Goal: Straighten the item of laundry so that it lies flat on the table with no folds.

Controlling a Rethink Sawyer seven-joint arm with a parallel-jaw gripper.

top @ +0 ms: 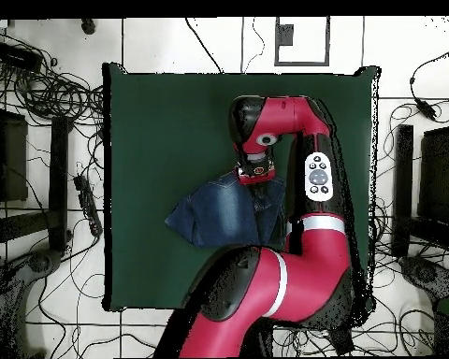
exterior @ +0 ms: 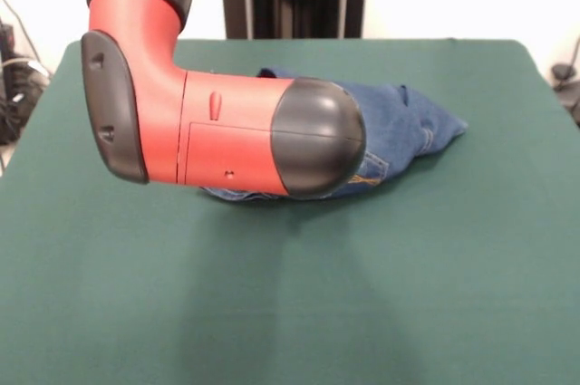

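Observation:
The item of laundry [exterior: 410, 124], a small pair of blue jeans, lies bunched and folded on the green table [exterior: 381, 294] toward its far side. In the front view a thick red and black arm link [exterior: 227, 136] hides most of the jeans, and only their right end with a bit of orange stitching shows. From overhead the jeans [top: 221, 215] form a crumpled wedge pointing left on the table [top: 153, 122]. The gripper [top: 256, 174] hangs over their upper right edge, and its contact with the cloth is hidden.
In the overhead view the arm's body [top: 266, 290] covers the table's lower right part. Cables [top: 50, 93] and dark equipment [top: 8, 154] lie on the floor around the table. Broad green surface spreads left of and above the jeans.

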